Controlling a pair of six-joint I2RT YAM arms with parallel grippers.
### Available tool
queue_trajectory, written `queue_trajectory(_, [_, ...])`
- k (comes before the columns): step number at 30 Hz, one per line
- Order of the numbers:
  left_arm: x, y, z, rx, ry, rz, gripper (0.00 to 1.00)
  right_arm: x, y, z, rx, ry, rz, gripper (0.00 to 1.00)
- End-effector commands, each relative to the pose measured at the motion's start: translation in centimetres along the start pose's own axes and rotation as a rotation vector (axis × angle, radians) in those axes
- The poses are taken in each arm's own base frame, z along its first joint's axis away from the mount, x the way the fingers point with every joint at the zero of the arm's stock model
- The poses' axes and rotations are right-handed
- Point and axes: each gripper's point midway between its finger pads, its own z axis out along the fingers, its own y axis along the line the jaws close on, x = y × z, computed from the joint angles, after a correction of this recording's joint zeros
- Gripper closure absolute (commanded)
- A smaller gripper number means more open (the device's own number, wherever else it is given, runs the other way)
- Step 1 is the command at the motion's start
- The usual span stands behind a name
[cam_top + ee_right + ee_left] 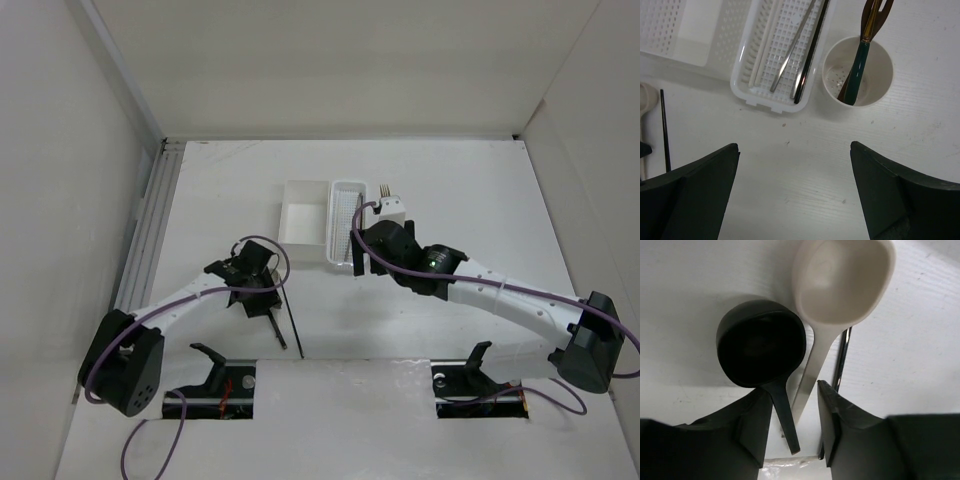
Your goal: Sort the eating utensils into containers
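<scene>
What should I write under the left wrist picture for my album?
The left pincer, open, straddles the handles of a black spoon and a beige spoon lying on the white table.

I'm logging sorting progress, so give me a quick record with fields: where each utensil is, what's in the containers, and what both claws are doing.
Spoons: black spoon and beige spoon on the table, side by side
Left claw: open, spoon handles between its fingers
Basket: several chopsticks
Cup: forks standing in it
Loose chopstick: on the table
Right claw: open, empty
</scene>
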Motion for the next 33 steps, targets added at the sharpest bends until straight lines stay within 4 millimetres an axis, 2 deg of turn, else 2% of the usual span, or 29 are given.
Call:
queue_trajectory(1, [0.9,1.5,-0.7,-0.079,0.054,-0.005,0.64,-2.4,0.9,-1.1,-0.036,-0.067,0.028,0.03])
queue_trajectory(5, [0.3,1.0,-1.7,-0.086,0.049,0.005,0.65,-2.4,0.9,-1.1,-0.037,-0.067,0.038,0.03])
queue_trajectory(6, [0.6,1.3,-1.6,-0.104,0.063,0.005,0.63,-2.4,0.9,-1.1,-0.037,-0.067,0.039,0.03])
queue_trajectory(7, [0.2,0.9,-1.8,-0.093,0.055,0.016,0.54,-2.4,0.9,-1.1,-0.037,-0.067,0.039,0.03])
queue_trajectory(10, [0.0,0.7,-2.3,-0.093,0.055,0.025,0.52,-2.3,1.1,-1.1,-0.045,-0.062,0.047,0.03])
queue_trajectory(14, [-0.4,0.8,-2.8,-0.112,0.046,0.036,0.60,-2.1,1.0,-1.1,-0.041,-0.055,0.052,0.03])
queue_trajectory(17, [-0.7,1.0,-2.8,-0.109,0.052,0.007,0.74,-2.1,1.0,-1.1,-0.041,-0.055,0.052,0.03])
queue_trajectory(20, [-0.4,1.4,-2.9,-0.108,0.099,-0.030,0.80,-2.5,1.1,-1.3,-0.045,-0.062,0.057,0.03])
queue_trajectory(24, [-0.3,1.6,-2.6,-0.115,0.105,-0.030,0.80,-2.7,1.1,-1.5,-0.050,-0.069,0.070,0.03])
queue_trajectory(29, [0.1,1.8,-2.1,-0.113,0.116,-0.031,0.70,-2.3,0.9,-1.6,-0.045,-0.062,0.066,0.03])
queue_trajectory(33, [0.2,1.5,-1.8,-0.100,0.130,-0.023,0.69,-2.3,0.9,-1.6,-0.045,-0.062,0.066,0.03])
